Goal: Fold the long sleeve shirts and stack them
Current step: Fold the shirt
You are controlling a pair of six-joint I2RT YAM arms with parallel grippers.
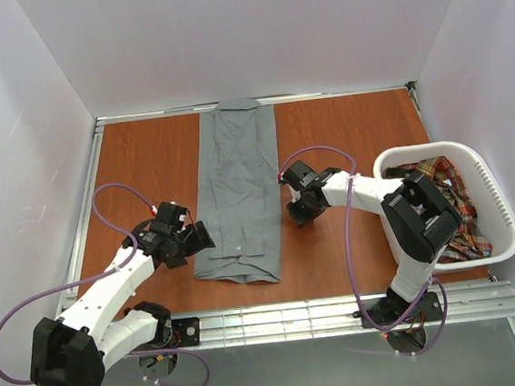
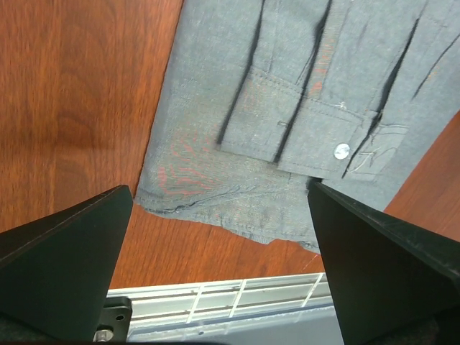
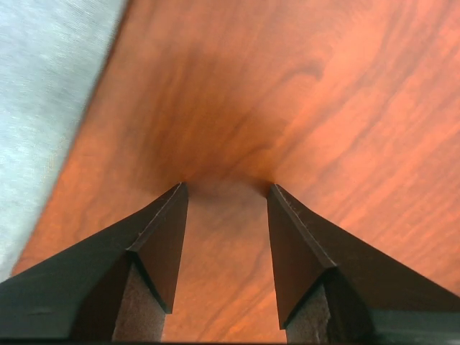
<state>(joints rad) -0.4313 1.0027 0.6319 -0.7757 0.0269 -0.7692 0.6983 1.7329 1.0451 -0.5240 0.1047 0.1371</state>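
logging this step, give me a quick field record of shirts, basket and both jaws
grey shirt: folded into a long strip, flat on the table centre
plaid shirt: crumpled in the white basket, right side
left jaws: wide open, empty, by the grey shirt's near left corner
right jaws: apart, empty, low over bare wood right of the grey shirt
stack: not started

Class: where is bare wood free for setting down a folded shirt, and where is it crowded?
Two free patches on the reddish-brown wooden table: far left, between the table's edge and the flat grey cloth shirt; far right, beside that shirt, beyond the white slotted plastic basket. The near side is crowded by the left arm and right arm.
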